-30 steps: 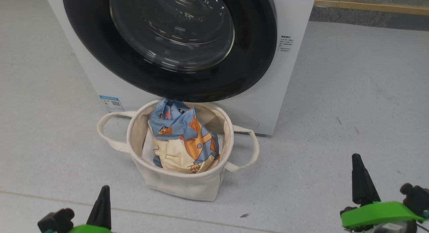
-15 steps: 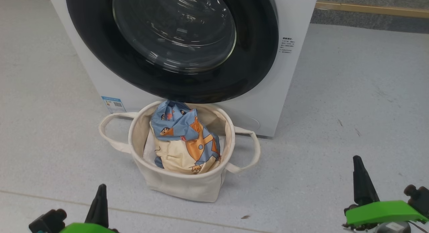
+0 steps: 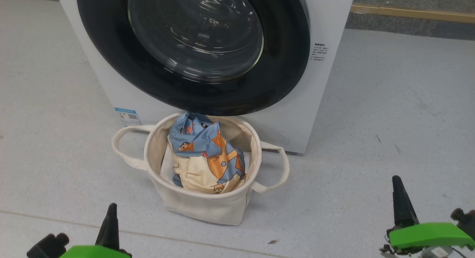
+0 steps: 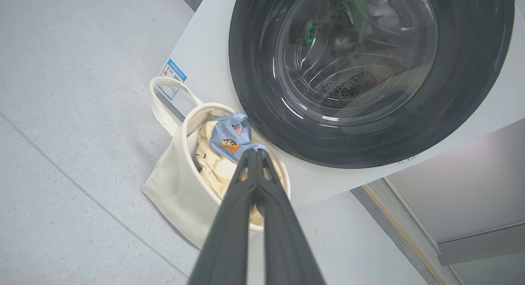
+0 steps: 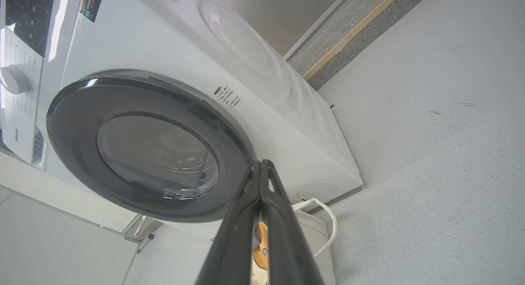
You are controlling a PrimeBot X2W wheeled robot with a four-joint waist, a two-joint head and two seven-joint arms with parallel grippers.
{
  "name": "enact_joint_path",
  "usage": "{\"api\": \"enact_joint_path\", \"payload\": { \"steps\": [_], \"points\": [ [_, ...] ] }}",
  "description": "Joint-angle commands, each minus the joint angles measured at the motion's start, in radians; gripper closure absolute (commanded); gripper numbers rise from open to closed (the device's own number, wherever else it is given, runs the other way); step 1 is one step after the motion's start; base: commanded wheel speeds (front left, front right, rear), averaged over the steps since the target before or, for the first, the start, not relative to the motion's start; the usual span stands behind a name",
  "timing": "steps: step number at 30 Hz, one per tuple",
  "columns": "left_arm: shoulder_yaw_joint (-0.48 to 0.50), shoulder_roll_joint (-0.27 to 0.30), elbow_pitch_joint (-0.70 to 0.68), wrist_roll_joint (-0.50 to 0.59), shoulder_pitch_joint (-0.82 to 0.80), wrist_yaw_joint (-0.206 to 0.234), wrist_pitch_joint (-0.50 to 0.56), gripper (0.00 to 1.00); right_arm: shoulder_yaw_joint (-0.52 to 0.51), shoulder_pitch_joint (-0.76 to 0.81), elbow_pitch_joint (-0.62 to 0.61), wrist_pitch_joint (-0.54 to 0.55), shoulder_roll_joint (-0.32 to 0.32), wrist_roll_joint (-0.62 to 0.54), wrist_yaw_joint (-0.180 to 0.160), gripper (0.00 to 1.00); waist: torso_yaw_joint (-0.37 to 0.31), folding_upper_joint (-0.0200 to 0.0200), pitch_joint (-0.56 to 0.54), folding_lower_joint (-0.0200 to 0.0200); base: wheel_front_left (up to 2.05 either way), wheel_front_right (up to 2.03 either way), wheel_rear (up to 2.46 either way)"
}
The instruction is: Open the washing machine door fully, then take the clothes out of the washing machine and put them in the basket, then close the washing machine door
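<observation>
The left gripper point(image 3: 110, 215) and the right gripper point(image 3: 399, 193) are both seen pressed shut, nothing pinched, held low and well apart above the floor point(image 3: 371, 139). Just ahead, between the two, the basket point(image 3: 202, 209) is set, with the clothes point(image 3: 207, 157) heaped inside it. Beyond it the washing machine door point(image 3: 287, 65) lies flat against the washing machine point(image 3: 328, 91), so the task is judged done. Whether the latch has caught cannot be told. An unlatched door could swing out over the heap, and a careless forward reach could tip the basket.

One washing machine point(image 3: 315, 102), one door point(image 3: 285, 65), one basket point(image 3: 200, 208)
</observation>
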Motion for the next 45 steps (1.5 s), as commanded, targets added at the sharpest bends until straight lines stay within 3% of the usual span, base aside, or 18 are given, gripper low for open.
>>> {"api": "enact_joint_path", "payload": {
  "steps": [1, 45],
  "points": [
    [0.027, 0.004, -0.040, -0.028, -0.033, -0.003, 0.005, 1.00, 0.004, -0.050, -0.026, 0.010, -0.018, 0.030, 0.000, 1.00, 0.001, -0.0001, -0.001, -0.0001, 0.00, 0.00, 0.00],
    [0.072, -0.022, -0.101, -0.525, -0.034, -0.006, 0.132, 1.00, -0.017, -0.076, 0.024, 0.141, -0.023, 0.511, 0.000, 1.00, 0.021, -0.0001, -0.023, -0.0001, 0.00, 0.00, 0.00]
  ]
}}
